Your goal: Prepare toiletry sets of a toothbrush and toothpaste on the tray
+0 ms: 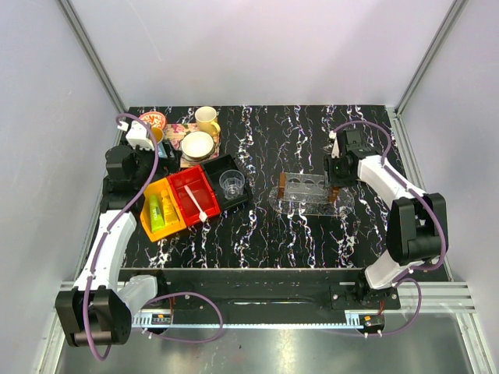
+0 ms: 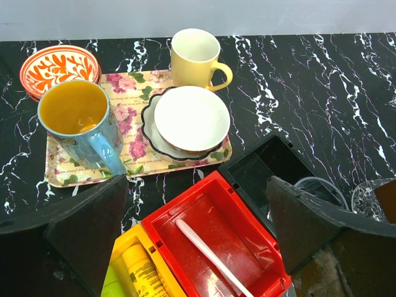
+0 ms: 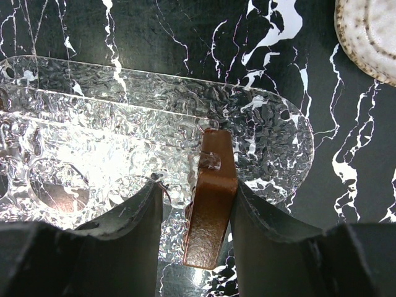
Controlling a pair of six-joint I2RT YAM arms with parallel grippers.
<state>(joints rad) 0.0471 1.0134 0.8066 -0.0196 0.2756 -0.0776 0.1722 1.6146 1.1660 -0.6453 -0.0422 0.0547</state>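
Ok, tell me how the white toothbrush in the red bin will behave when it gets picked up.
Probably stiff and light: the toothbrush is a slim, straight white stick. Possibly slippery: smooth plastic leaning on the front rim of the glossy red bin. Likely to pivot if pinched off-centre, being long and thin.
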